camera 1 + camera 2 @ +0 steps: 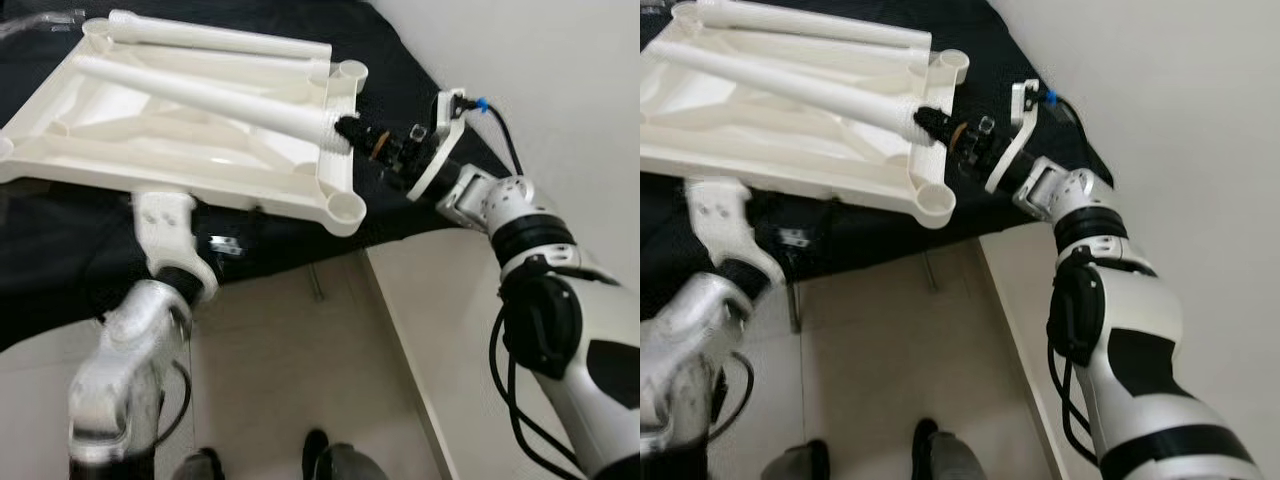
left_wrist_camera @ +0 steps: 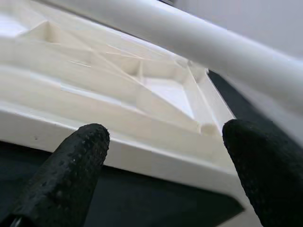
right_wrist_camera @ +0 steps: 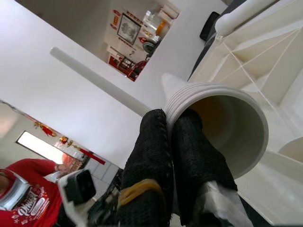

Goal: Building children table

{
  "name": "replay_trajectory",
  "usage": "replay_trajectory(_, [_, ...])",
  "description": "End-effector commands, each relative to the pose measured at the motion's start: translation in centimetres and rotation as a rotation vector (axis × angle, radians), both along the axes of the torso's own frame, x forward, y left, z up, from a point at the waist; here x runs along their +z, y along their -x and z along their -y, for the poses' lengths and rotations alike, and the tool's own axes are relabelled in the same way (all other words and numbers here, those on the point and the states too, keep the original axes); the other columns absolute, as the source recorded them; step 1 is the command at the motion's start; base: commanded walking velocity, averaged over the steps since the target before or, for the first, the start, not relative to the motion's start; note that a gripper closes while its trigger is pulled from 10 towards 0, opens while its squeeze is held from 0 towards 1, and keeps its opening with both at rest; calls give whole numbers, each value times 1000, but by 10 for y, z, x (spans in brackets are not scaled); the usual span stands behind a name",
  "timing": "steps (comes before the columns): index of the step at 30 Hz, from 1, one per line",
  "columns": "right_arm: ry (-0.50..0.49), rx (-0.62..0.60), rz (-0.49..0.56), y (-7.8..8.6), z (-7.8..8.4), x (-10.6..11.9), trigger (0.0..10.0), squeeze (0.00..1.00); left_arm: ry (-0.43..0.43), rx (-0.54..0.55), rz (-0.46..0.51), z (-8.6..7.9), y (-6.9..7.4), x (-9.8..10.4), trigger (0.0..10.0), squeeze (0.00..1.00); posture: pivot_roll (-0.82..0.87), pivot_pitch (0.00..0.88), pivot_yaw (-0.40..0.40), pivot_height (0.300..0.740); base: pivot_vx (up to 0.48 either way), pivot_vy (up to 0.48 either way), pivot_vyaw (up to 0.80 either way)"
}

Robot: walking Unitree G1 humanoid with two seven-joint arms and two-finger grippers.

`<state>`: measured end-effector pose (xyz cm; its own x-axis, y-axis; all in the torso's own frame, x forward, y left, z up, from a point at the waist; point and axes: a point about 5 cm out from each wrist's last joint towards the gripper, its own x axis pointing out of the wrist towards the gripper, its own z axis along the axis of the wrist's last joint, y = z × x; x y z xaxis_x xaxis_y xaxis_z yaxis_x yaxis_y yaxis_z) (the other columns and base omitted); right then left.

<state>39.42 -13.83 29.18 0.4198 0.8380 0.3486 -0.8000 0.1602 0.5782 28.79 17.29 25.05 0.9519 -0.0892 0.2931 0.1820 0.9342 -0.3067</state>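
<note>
The white plastic tabletop (image 1: 150, 165) lies upside down on a black cushioned surface (image 1: 60, 280), its near corner socket (image 1: 345, 205) just inside the edge. A long tapered white leg is held up above it, and another (image 1: 220, 40) rests on it behind. My right gripper (image 1: 347, 128) is shut on the rim of the tapered leg's open threaded end (image 3: 227, 127), one finger inside and one outside. My left gripper (image 2: 163, 156) is open just below the tabletop's near edge (image 2: 118, 151), its fingers (image 2: 75, 165) apart and holding nothing.
A white wall (image 1: 560, 70) rises close on the right, with a pale raised ledge (image 1: 450, 300) below it. Beige tiled floor (image 1: 290, 380) lies in front of the black surface. Dark feet (image 1: 315, 450) show at the bottom. A person in a red shirt (image 3: 28, 201) appears in the right wrist view.
</note>
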Motion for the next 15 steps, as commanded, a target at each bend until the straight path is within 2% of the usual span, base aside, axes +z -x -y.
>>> replay_trajectory(1, [-15, 14, 19, 2, 3, 2, 0, 0, 79, -3, -42, -6, -3, -10, 10000, 0, 90, 271, -139, 740, 0, 0, 0])
replay_trajectory(2, [-18, 20, 20, 2, 3, 2, 0, 0, 113, -7, -32, -12, -8, -7, 10000, 1000, 80, 268, -134, 740, 0, 0, 0])
replay_trajectory(3, [-18, 20, 20, 2, 3, 2, 0, 0, 113, -7, -32, -12, -8, -7, 10000, 1000, 80, 268, -134, 740, 0, 0, 0])
replay_trajectory(6, [-32, 50, 30, 4, 3, 4, 0, 0, 212, -34, 2, -22, -22, 3, 10000, 1000, 85, 263, -133, 740, 0, 0, 0])
replay_trajectory(7, [-32, 50, 30, 4, 3, 4, 0, 0, 212, -34, 2, -22, -22, 3, 10000, 1000, 85, 263, -133, 740, 0, 0, 0])
replay_trajectory(8, [-35, 59, 33, 4, 3, 4, 0, 0, 249, -44, 11, -23, -26, 5, 10000, 1000, 84, 263, -132, 740, 0, 0, 0])
replay_trajectory(9, [-38, 68, 35, 5, 3, 5, 0, 0, 314, -61, 23, -26, -30, 8, 10000, 471, 81, 262, -131, 740, 0, 0, 0])
replay_trajectory(10, [-40, 75, 37, 5, 3, 5, 0, 0, 374, -81, 39, -27, -32, 10, 10000, 0, 81, 259, -131, 740, 0, 0, 0])
replay_trajectory(14, [-43, 89, 36, 6, 3, 5, 0, 0, 500, -167, 106, -31, -37, 19, 10000, 0, 77, 256, -133, 740, 0, 0, 0])
replay_trajectory(15, [-43, 89, 36, 6, 3, 5, 0, 0, 500, -167, 106, -31, -37, 19, 10000, 0, 77, 256, -133, 740, 0, 0, 0])
